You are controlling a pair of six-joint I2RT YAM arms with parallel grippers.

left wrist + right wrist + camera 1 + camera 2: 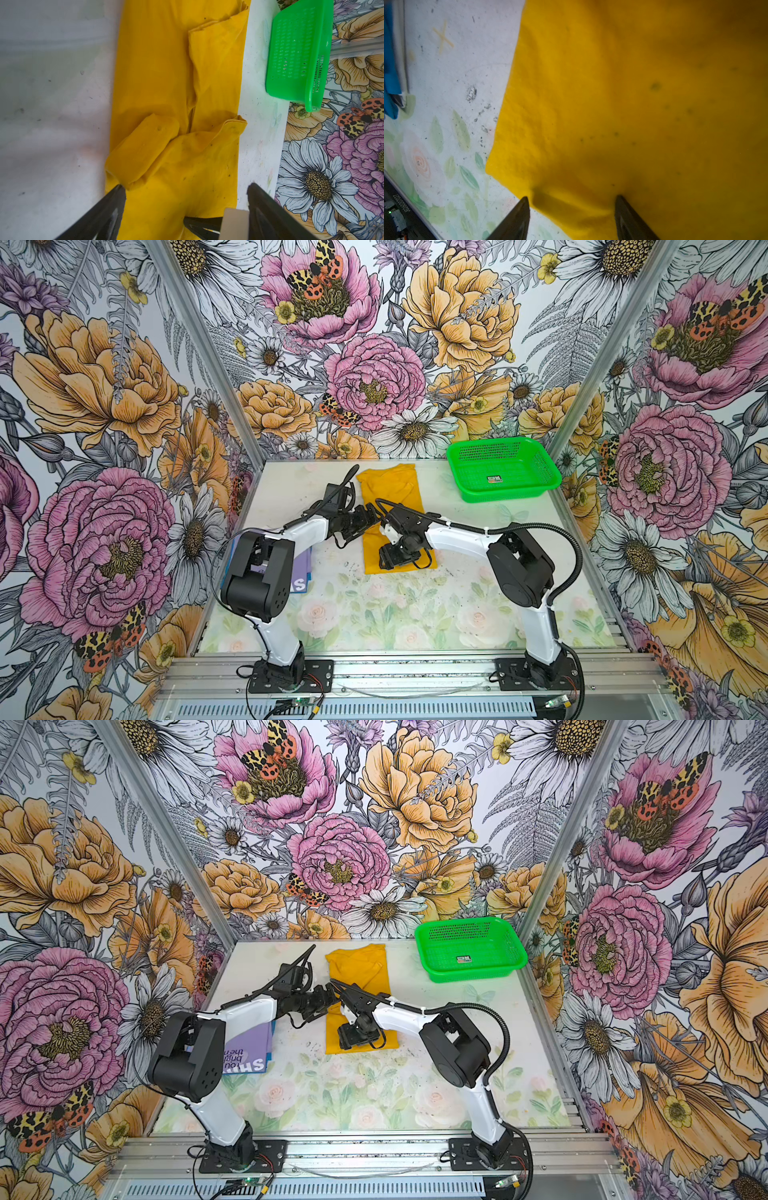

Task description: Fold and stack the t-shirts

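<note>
Mustard t-shirt [390, 489] lies flat mid-frame on the tabletop [374, 614]; left fingers [112, 207] spread wide above it, right fingers [517, 220] parted over its lower-left corner.

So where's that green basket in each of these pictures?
Top view: green mesh basket at the far right corner of the table.
Top view: same far right corner.
Left wrist: just past the mustard-yellow t-shirt, apart from it.
Right wrist: not in it.
Shared landmark: that t-shirt, in all four.
</note>
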